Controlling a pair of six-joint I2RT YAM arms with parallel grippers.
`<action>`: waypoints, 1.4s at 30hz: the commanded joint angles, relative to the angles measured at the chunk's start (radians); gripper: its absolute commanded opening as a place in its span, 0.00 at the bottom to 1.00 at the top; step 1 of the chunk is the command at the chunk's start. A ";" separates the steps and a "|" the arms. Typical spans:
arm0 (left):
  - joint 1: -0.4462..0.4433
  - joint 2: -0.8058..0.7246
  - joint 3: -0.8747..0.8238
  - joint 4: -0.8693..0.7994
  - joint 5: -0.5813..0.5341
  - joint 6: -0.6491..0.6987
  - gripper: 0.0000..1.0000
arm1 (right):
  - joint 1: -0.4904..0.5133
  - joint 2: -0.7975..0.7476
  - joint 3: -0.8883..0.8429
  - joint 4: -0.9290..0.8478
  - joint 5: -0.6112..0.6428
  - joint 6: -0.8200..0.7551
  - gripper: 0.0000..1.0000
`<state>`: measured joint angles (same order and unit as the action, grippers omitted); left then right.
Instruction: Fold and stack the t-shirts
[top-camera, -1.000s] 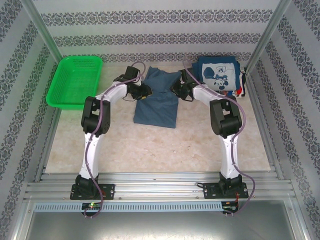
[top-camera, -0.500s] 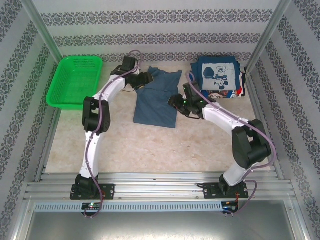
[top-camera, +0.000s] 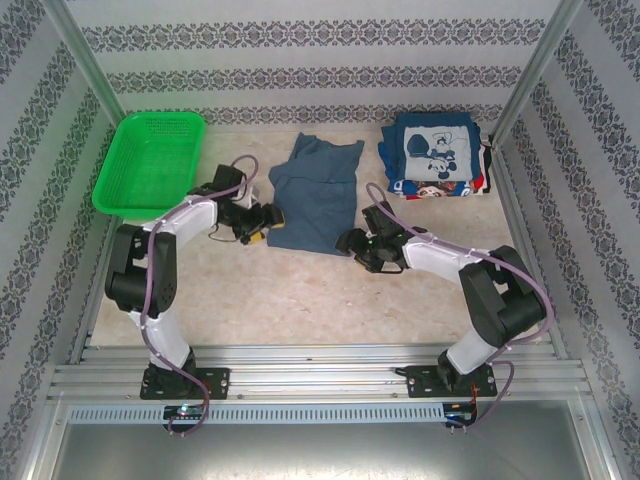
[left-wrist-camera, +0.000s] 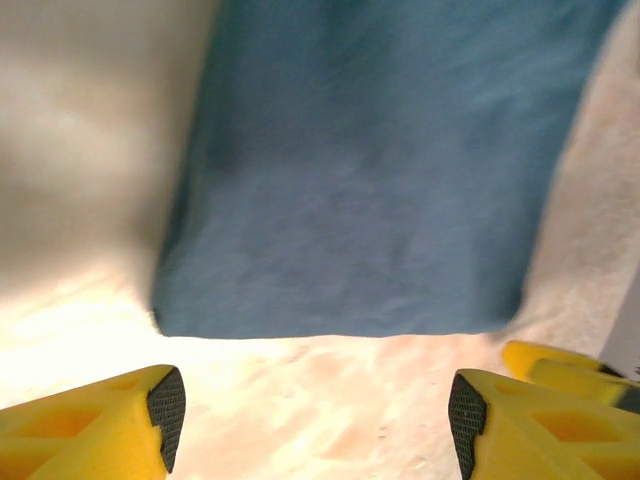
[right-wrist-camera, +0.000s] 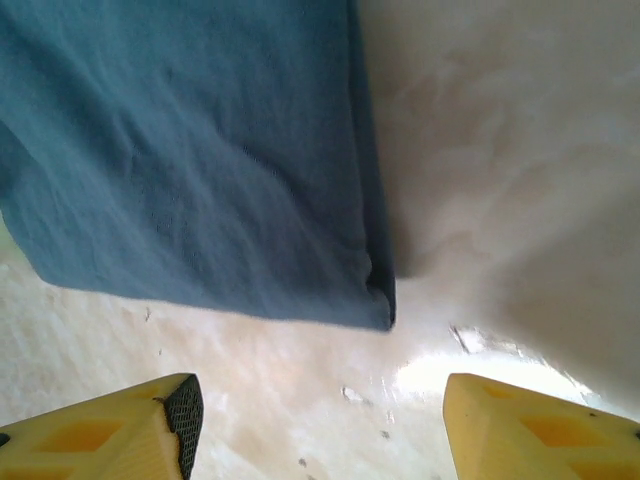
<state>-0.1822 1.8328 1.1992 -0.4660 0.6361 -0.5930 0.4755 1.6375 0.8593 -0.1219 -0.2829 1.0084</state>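
Both arms have been drawn back to the near hem of the slate-blue t-shirt (top-camera: 315, 200), laid mid-worktop (top-camera: 300, 300). From above, the printed stack (top-camera: 432, 155) is seen far right; the hem corners are shown by the wrist views. Left claw (top-camera: 262, 222) and right claw (top-camera: 352, 243) are held low, spread wide, empty.

Bright, even light from overhead, with soft shadows. The left wrist view is blurred. Glare whitens the table (right-wrist-camera: 470, 375) near the slate-blue shirt (left-wrist-camera: 370, 180), whose edge is shadowed.
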 joint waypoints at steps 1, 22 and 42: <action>0.004 0.027 -0.016 0.107 0.026 -0.022 0.69 | -0.014 0.059 0.028 0.071 -0.023 0.020 0.66; -0.023 0.144 0.024 0.143 0.026 -0.050 0.28 | -0.042 0.284 0.201 0.073 -0.038 0.022 0.38; -0.026 -0.173 -0.204 -0.038 -0.013 0.085 0.00 | -0.003 -0.131 -0.029 -0.096 -0.106 0.080 0.00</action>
<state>-0.1974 1.7245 1.0550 -0.4271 0.6403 -0.5415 0.4503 1.6131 0.8989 -0.1413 -0.3717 1.0538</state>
